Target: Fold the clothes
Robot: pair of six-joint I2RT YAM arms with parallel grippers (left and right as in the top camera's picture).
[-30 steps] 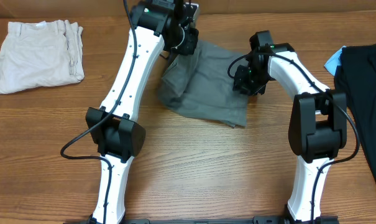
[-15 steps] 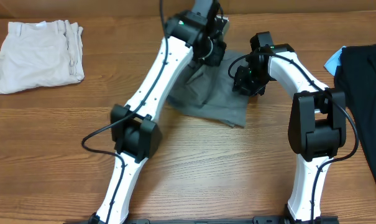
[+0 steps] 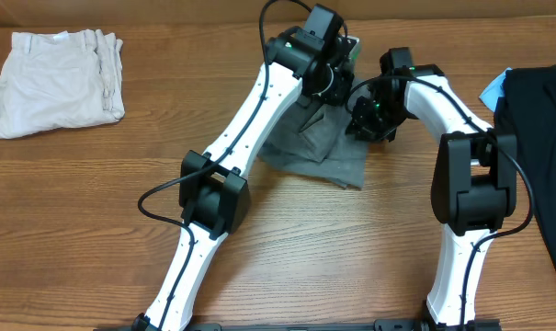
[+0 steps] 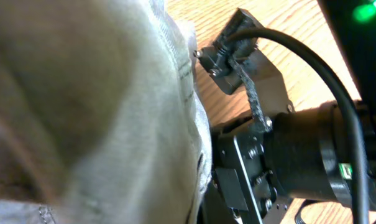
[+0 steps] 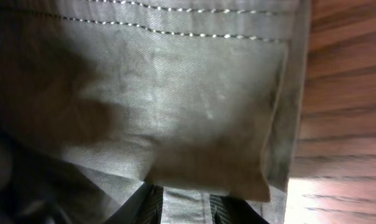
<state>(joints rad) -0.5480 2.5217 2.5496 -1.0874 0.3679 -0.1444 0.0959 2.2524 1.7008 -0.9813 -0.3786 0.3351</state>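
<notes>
The grey shorts lie bunched on the wooden table at centre back. My left gripper is over their far edge, shut on a fold of the cloth and holding it up close to my right gripper. The right gripper is part open at the shorts' right edge. In the left wrist view grey cloth hides my fingers, and the right arm's black wrist is right beside it. In the right wrist view a stitched hem fills the frame and a strip of cloth sits between the fingers.
Cream-white folded shorts lie at the far left. A black garment covers the right edge, with a blue item beside it. Both arms cross the table's middle.
My left gripper has swung right across the shorts, carrying their left part over toward the right gripper. The shorts' left edge has drawn in. The right gripper has barely moved.
</notes>
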